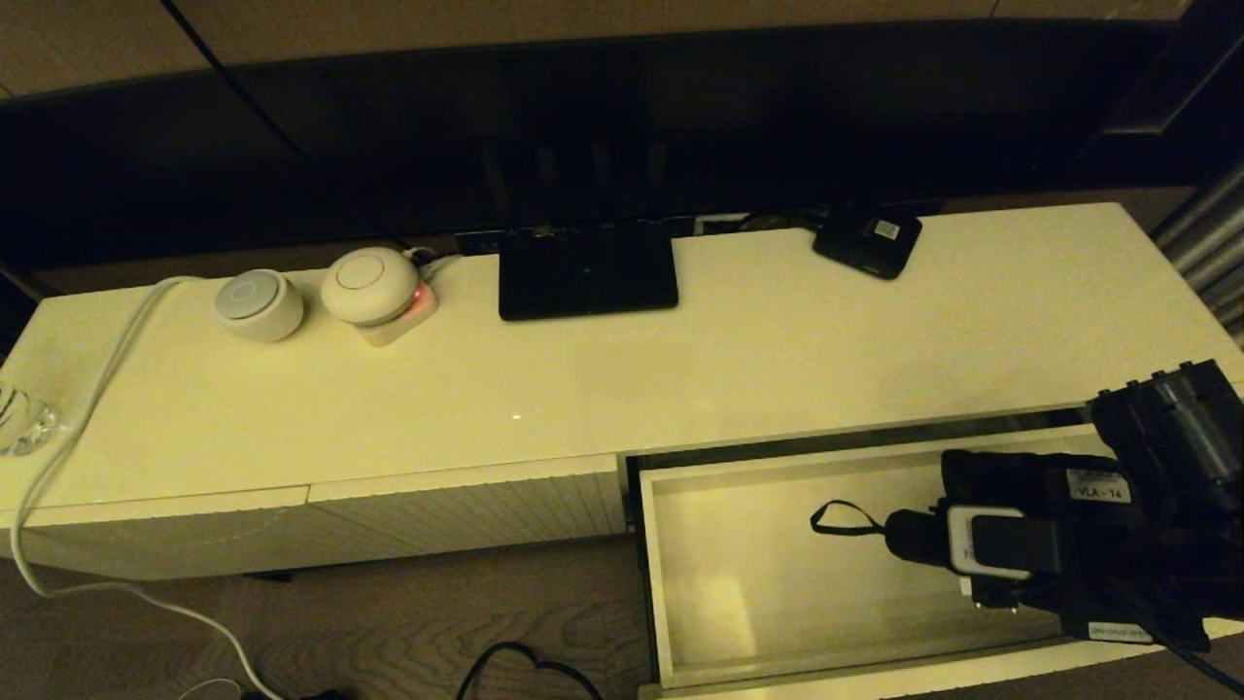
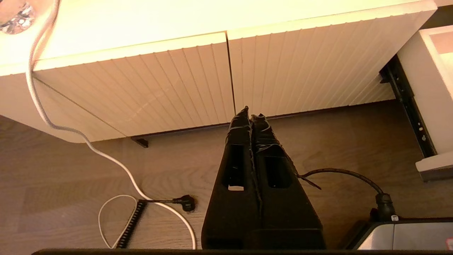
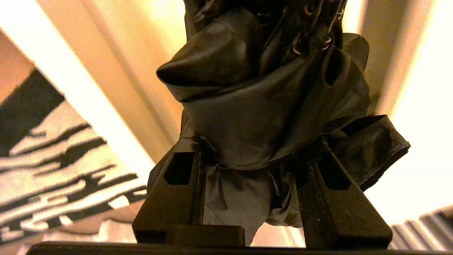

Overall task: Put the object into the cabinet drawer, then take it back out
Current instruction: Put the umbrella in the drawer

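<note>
Right wrist view shows your right gripper [image 3: 247,156] clenched on the umbrella [image 3: 269,106], canopy bunched between the jaws inside the open drawer [image 1: 768,583]; judge whether to release or lift.

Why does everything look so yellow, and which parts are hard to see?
Head view: warm light tints the cabinet top yellow, with a bright patch in the drawer; the screen behind is nearly black. Right wrist view: the background glares and blurs around the umbrella between the right end effector fingers.
</note>
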Robot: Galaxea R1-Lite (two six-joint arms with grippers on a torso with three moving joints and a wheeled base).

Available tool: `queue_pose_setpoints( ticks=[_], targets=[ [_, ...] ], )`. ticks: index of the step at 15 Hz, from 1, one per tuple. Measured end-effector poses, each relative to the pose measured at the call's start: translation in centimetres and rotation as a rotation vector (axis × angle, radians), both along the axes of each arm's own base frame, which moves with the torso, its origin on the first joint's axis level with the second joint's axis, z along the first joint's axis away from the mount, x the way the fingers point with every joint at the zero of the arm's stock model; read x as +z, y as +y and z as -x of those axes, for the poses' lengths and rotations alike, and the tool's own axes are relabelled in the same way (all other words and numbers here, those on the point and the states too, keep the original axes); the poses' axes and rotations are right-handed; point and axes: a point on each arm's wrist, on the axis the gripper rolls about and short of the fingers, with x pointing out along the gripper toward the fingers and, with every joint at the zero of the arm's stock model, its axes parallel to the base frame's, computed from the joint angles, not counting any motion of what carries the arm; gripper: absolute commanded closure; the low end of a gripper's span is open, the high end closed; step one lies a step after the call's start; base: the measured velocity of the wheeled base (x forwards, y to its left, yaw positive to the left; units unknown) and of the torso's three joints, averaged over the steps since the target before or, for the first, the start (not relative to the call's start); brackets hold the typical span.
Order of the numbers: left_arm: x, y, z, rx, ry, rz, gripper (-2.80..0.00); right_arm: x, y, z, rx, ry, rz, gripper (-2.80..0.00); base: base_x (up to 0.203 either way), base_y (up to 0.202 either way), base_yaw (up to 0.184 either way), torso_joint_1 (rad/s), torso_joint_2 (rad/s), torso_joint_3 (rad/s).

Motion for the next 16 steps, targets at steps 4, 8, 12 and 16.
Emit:
queue_pose_setpoints(
  ticks=[4, 8, 12, 16],
  targets=[
    [0.0, 0.0, 0.0, 0.000, 0.000, 0.000, 0.00, -2.1, -0.3, -0.3, 0.007, 0.049, 0.004, 0.00, 0.000, 0.000, 0.000, 0.000, 0.00, 0.000],
    [0.0, 0.0, 0.0, 0.000, 0.000, 0.000, 0.00, -4.7, 0.0, -1.3, 0.015, 0.053, 0.009, 0.00, 0.000, 0.000, 0.000, 0.000, 0.00, 0.000],
    [0.0, 0.0, 0.0, 0.000, 0.000, 0.000, 0.00, -5.4, -0.6, -1.6, 0.038, 0.088, 0.066, -2.80, 0.000, 0.000, 0.000, 0.000, 0.00, 0.000],
    [0.0, 0.0, 0.0, 0.000, 0.000, 0.001, 0.00, -5.2, -0.7, -1.7, 0.047, 0.081, 0.073, -2.80, 0.000, 0.000, 0.000, 0.000, 0.00, 0.000]
  ],
)
